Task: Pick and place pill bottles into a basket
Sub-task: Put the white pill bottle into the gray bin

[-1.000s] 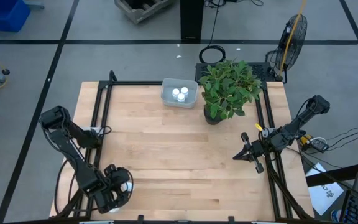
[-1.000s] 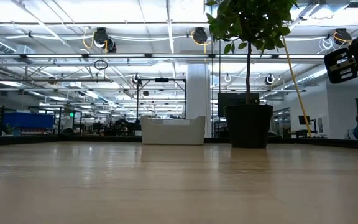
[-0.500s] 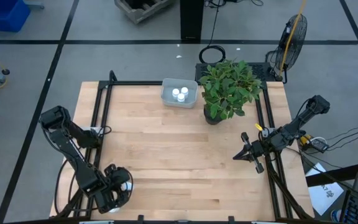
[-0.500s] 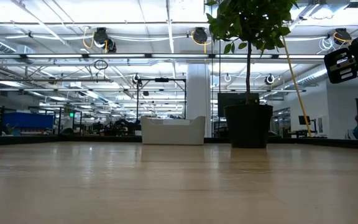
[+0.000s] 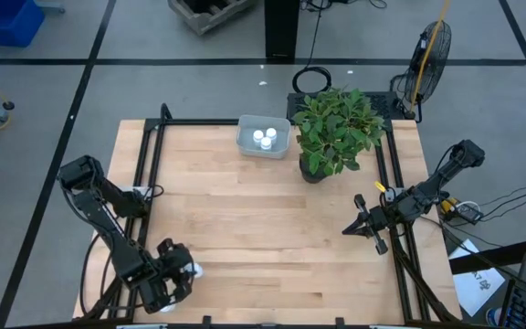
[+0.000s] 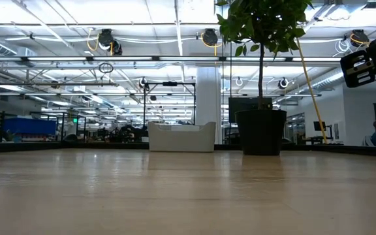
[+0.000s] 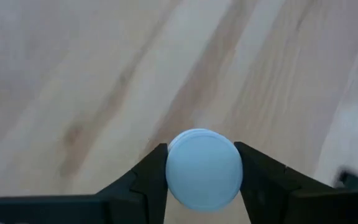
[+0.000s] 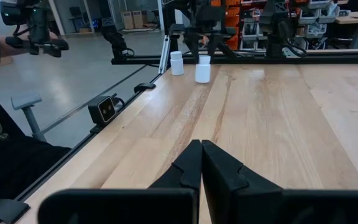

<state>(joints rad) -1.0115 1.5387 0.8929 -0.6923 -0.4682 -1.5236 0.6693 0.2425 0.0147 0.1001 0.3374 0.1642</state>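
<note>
Starting at the left, we see the left hand [image 5: 173, 274] low at the near-left corner of the tabletop [image 5: 263, 238], its fingers [image 7: 146, 180] narrowed around the round white cap of a pill bottle [image 7: 204, 167]; they look to touch it on both sides, though we cannot tell how firm the hold is. A second bottle [image 8: 177, 63] stands close by, and that seems the main risk: a swing on lifting could knock it over, and a shallow hold on a smooth cap might let the gripped bottle slip. The tabletop's near and left edges run close here, so a dropped bottle could roll off. Toward the middle the wood is bare, leaving a free path to the far side, where the basket [image 5: 245, 139] sits at the far edge with bottles already inside. Just right of it stands the potted plant [image 5: 336, 130], whose leaves crowd that side. Farthest right, the right hand [image 5: 358, 226] waits near the right edge with fingers pressed together, empty.
</note>
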